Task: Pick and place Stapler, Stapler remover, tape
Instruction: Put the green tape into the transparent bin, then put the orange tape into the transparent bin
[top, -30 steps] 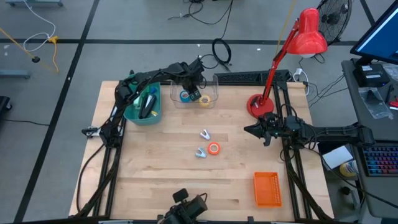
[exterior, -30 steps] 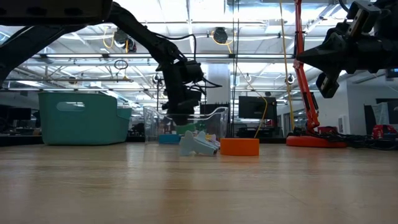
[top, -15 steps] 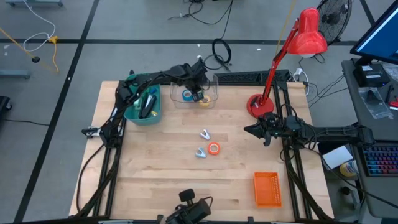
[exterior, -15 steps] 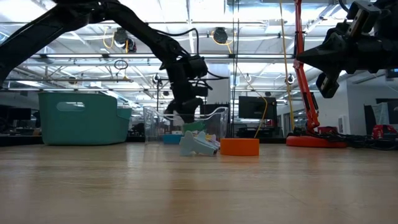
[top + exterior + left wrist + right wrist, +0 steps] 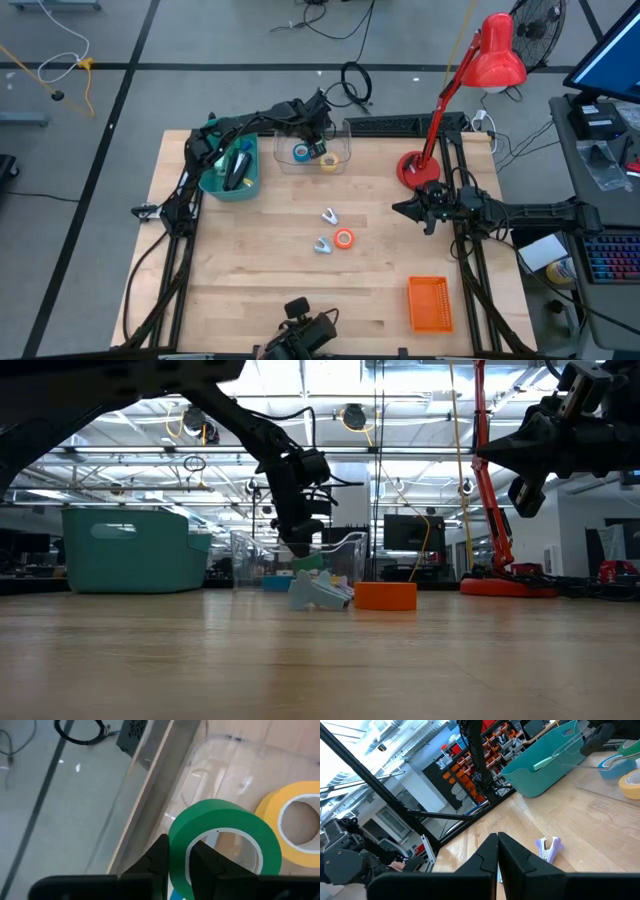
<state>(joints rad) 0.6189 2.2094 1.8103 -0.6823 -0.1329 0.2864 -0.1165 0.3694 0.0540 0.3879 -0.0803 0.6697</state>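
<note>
Green tape [image 5: 222, 837]: hanging over the clear bin [image 5: 340, 135], beside the yellow roll [image 5: 295, 827].
Left gripper [image 5: 176, 857]: pinching the ring's wall.
Handling: probably light, stiff, slick; wall grip suits it.
Right gripper [image 5: 497, 851]: waiting closed, empty.

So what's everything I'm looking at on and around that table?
Green tape roll: one, held over the clear bin.
Yellow tape roll: one, in the clear bin.
Blue tape roll: one, same bin.
Orange tape roll: one, mid-table.
Staple removers: two, pale, beside the orange roll.
Teal bin: one, far left, dark items inside.
Orange basket: one, near right.
Desk lamp: one, red, far right.
Left pincer: shut on the green roll.
Right pincer: shut, empty, hovering right of centre.
</note>
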